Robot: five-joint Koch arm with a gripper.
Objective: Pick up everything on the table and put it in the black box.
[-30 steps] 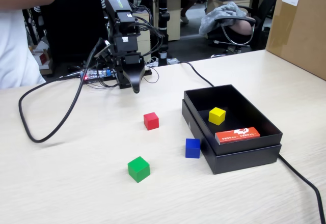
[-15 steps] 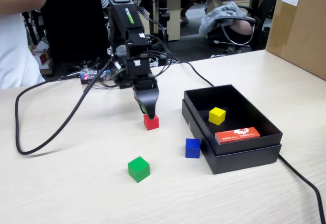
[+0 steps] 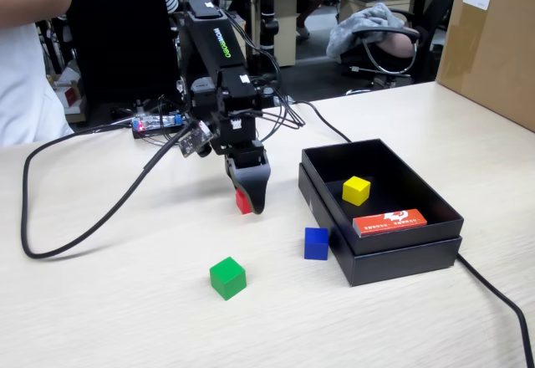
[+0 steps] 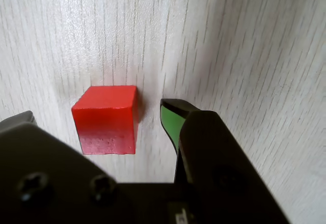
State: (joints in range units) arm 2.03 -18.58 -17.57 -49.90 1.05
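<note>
A red cube [image 3: 241,201] [image 4: 108,114] rests on the pale wooden table [image 3: 117,309], and my gripper [image 3: 249,204] [image 4: 96,113] is lowered over it. The jaws are open, one on each side of the cube, with a gap visible at the green-padded finger [image 4: 170,122]. In the fixed view a blue cube [image 3: 316,242] lies just left of the black box [image 3: 378,255]. A green cube [image 3: 227,278] sits nearer the front. A yellow cube [image 3: 356,190] lies inside the box.
An orange-red card [image 3: 389,222] lies in the box. A black cable [image 3: 79,213] loops across the table's left side; another cable [image 3: 495,294] runs from behind the box to the front right. A brown carton [image 3: 489,42] stands at the back right. A person [image 3: 25,67] stands at the back left.
The arm has reached forward and down from near its base to the red cube, so the jaws now straddle it. The cubes have not moved.
</note>
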